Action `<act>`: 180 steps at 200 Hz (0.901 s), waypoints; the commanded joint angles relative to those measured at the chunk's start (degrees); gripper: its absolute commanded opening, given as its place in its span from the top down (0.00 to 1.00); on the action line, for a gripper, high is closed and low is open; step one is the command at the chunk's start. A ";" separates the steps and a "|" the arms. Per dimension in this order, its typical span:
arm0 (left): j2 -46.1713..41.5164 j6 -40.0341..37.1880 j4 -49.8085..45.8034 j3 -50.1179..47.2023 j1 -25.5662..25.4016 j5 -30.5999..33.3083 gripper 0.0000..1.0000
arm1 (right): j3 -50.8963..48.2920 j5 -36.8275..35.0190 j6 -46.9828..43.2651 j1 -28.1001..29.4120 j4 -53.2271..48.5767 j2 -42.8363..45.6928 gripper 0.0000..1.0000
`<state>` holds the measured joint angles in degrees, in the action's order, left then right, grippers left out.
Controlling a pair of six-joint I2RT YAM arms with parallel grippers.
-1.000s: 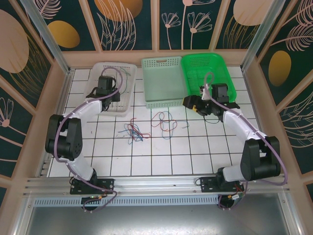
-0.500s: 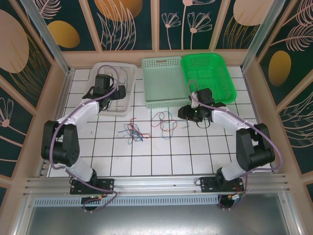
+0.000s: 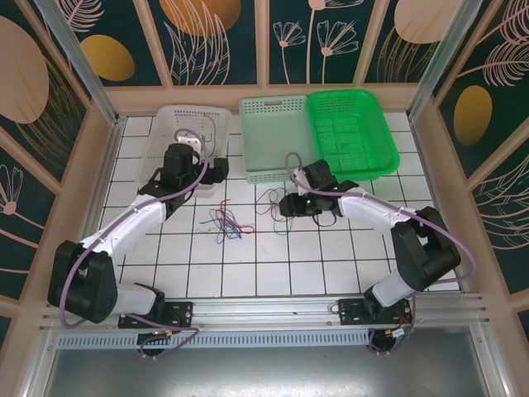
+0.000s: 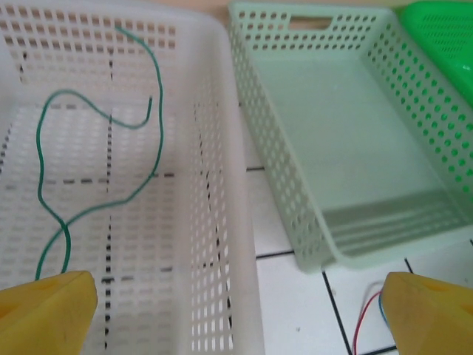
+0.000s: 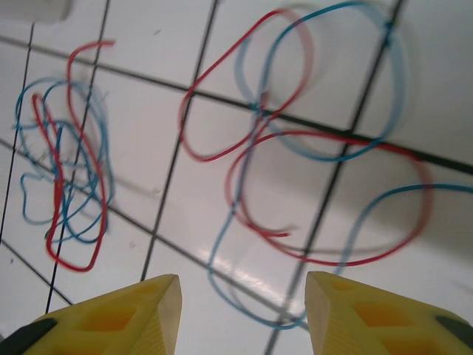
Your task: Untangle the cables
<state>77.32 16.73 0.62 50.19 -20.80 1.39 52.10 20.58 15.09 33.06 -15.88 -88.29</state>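
One green cable (image 4: 96, 148) lies loose on the floor of the white basket (image 4: 222, 89). Red and blue cables lie tangled on the tiled table in two clumps, one on the left (image 3: 225, 222) and one on the right (image 3: 279, 201). In the right wrist view the right clump (image 5: 310, 148) spreads ahead of the yellow fingertips (image 5: 140, 310). My right gripper (image 5: 244, 314) hangs open just above the tiles, with a blue loop on the table beneath the gap. My left gripper (image 4: 240, 318) is wide open and holds nothing, by the white basket's near right corner (image 3: 216, 169).
A pale green basket (image 3: 273, 101) and a bright green basket (image 3: 347, 93) stand side by side at the back, right of the white basket (image 3: 194, 108). Wooden walls ring the table. Open tiles lie in front of both clumps.
The left gripper opened, left the green cable in the white basket and rose and moved right to over its right edge. The right arm swung left from the bright green basket to the right clump, its jaws narrowing.
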 commanded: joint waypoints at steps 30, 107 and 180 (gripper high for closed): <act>-3.29 3.31 3.13 -4.60 -0.12 -2.84 0.02 | 1.93 -3.04 0.67 5.33 3.08 -5.44 0.51; -5.01 2.52 2.19 -5.46 -0.12 -1.91 0.01 | 5.48 -8.87 1.48 7.98 2.35 -13.03 0.62; -4.74 2.09 2.19 -5.61 -0.12 -1.59 0.01 | 6.18 -11.92 1.61 8.14 0.03 -9.45 1.00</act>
<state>73.17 18.76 1.48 45.15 -20.80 -0.14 56.95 10.94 16.82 40.99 -13.56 -102.02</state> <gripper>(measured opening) 0.985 0.050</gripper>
